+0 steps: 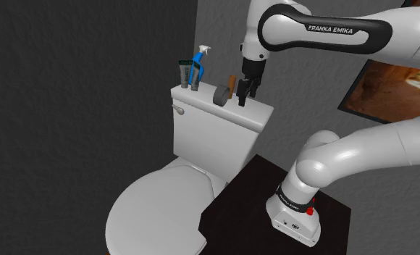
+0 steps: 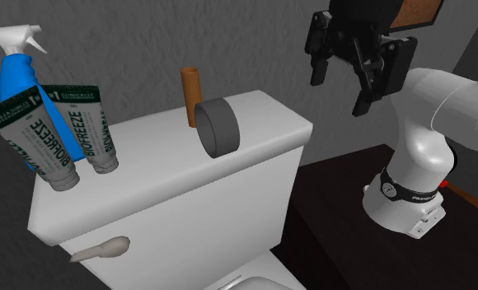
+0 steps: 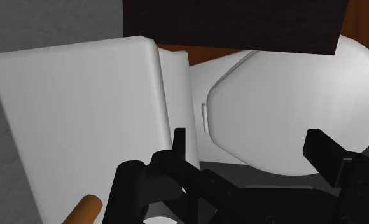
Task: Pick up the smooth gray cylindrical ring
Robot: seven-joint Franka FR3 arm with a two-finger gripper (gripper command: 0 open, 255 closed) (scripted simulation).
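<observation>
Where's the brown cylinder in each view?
Shoulder view: cylinder upright on the tank lid, between ring and gripper.
Second exterior view: cylinder upper middle, just behind the ring.
Wrist view: cylinder on the tank lid, close beside the gripper.
Shared landmark: the white tank lid.

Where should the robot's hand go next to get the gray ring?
Probably it should slide across until it's over the gray ring, before lowering. The open gripper hangs above one end of the toilet tank lid, to the second exterior view's right of the ring, touching nothing.
</observation>
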